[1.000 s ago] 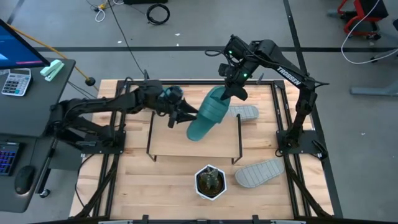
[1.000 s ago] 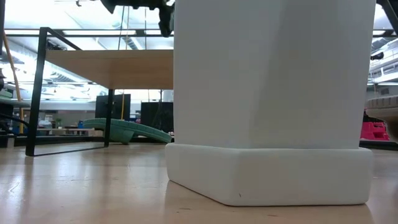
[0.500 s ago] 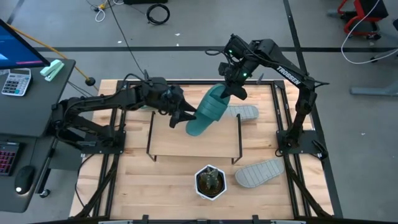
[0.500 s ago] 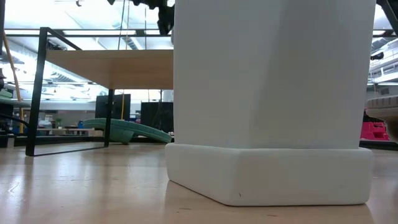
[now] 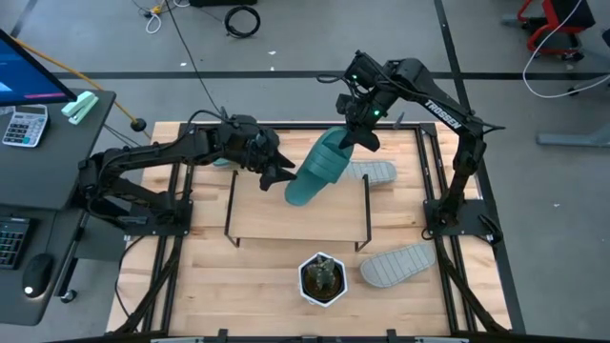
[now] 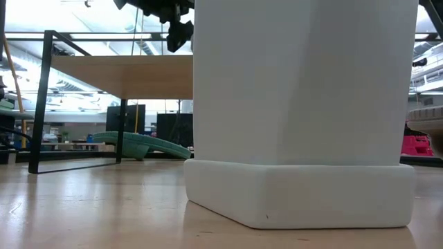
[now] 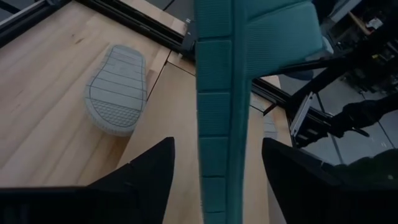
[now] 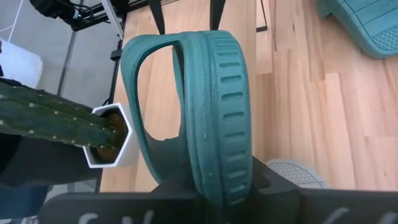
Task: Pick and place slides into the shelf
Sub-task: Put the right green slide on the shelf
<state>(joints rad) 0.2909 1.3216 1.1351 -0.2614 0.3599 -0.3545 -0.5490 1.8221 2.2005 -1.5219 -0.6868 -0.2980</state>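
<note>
Two dark arms are meeting over the low wooden shelf (image 5: pixel 295 214). Right gripper (image 5: pixel 357 138) jaws are pinching the teal-green foam slide (image 5: pixel 315 176); left gripper (image 5: pixel 283 171) jaws are spread beside it.

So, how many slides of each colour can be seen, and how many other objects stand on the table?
Teal slides: 2, one held by the right gripper, one lying flat.
Grey slides: 2.
Shelf: 1.
Potted cactus: 1.
Total: 6.
</note>
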